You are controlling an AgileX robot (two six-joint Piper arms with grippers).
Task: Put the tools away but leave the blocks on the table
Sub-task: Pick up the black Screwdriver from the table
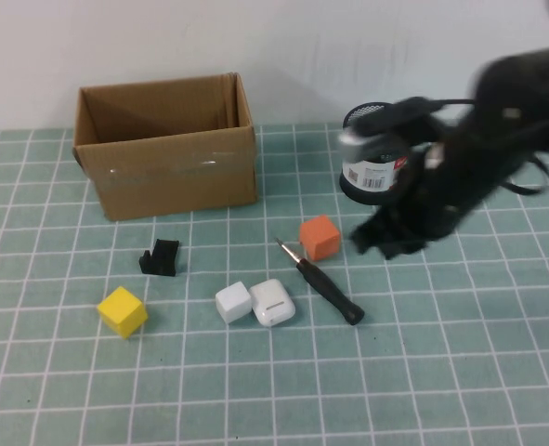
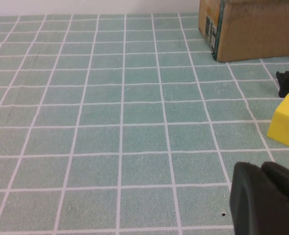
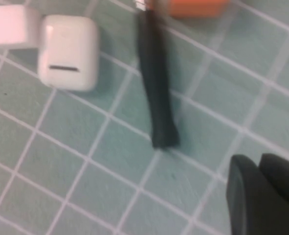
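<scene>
High camera sits raised on the robot's own side, tilted down over the green-tiled worktop (image 1: 497, 372), taking in the cardboard box (image 1: 167, 158) at the back. Left wrist camera skims low across the tiles, close in, facing the box's corner (image 2: 252, 29) and the yellow block (image 2: 287, 122), both shared with the high view (image 1: 122, 310). Right wrist camera hangs just above the screwdriver (image 3: 156, 88), looking steeply down, a view blurred; the high view shares that screwdriver (image 1: 325, 286) too.
</scene>
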